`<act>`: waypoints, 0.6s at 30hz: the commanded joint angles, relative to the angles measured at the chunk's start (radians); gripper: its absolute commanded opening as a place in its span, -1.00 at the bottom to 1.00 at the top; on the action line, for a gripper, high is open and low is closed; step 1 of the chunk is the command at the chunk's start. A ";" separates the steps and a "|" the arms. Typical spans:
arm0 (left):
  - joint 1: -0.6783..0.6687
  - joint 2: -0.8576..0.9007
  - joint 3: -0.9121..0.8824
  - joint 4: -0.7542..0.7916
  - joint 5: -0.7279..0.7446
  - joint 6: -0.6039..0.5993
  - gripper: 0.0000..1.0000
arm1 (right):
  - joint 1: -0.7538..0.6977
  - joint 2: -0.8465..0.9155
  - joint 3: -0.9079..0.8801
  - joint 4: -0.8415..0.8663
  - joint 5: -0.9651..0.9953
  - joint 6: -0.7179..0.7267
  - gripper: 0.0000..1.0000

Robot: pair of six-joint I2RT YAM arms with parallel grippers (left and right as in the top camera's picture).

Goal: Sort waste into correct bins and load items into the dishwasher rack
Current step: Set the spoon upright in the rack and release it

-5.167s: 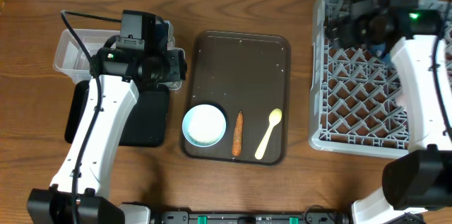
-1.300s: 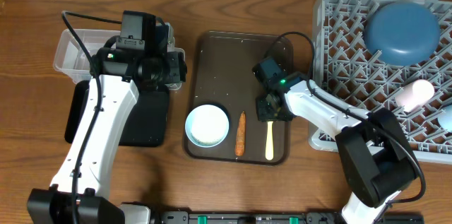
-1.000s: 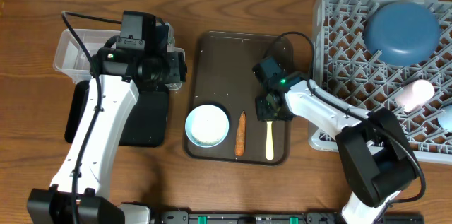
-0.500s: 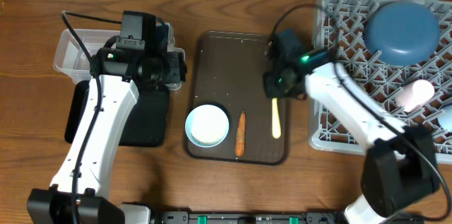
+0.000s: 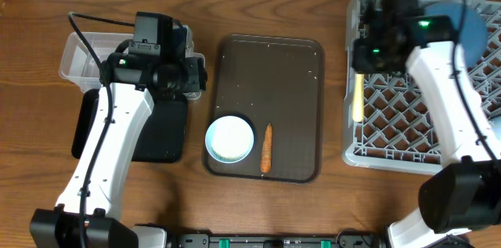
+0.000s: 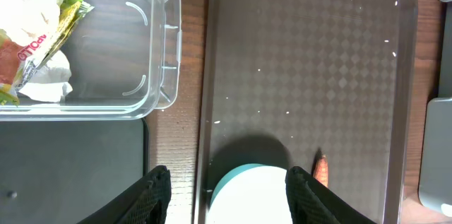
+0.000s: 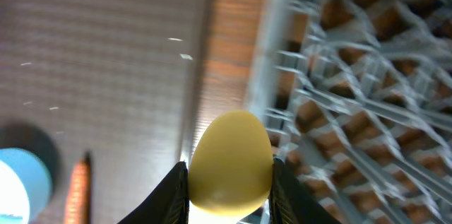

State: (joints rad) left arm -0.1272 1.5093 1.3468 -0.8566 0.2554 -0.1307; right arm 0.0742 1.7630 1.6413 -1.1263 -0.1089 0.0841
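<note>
Two fingers of the right pincer (image 7: 229,190) close on either side of the pale yellow spoon (image 7: 229,160), gripping it at its rounded bowl end. In the right wrist view that bowl fills the gap between the fingers, and the handle is hidden behind it. From overhead the spoon (image 5: 358,99) lies at the left rim of the grey dishwasher rack (image 5: 399,127). Its long axis runs along that rim, and the handle points away from the pincer toward the near edge of the tabletop (image 5: 31,13). Whether it touches the lattice I cannot tell.

The left pincer (image 6: 227,197) is open and empty. It hangs over the right edge of the clear tub, left of the dark brown tray (image 6: 339,54), with the white bowl (image 6: 251,196) in view between its fingers. The carrot (image 5: 265,148) lies just right of that bowl (image 5: 228,139), lengthwise toward the near edge. The clear tub (image 6: 141,61) holds crumpled tissues (image 6: 42,5) and the yellow-green wrapper (image 6: 53,30).
</note>
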 commanded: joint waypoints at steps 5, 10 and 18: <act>0.000 0.000 -0.002 0.002 -0.007 -0.004 0.09 | -0.097 -0.010 -0.079 0.004 -0.034 -0.073 -0.48; 0.000 0.000 -0.002 0.005 -0.007 -0.004 0.10 | -0.088 -0.010 -0.179 0.076 -0.045 -0.082 -0.47; 0.000 0.000 -0.002 0.005 -0.007 -0.004 0.09 | -0.088 -0.010 -0.240 0.148 -0.046 -0.082 -0.18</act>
State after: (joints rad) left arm -0.1272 1.5093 1.3468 -0.8524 0.2554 -0.1307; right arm -0.0174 1.7626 1.4033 -0.9894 -0.1432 0.0139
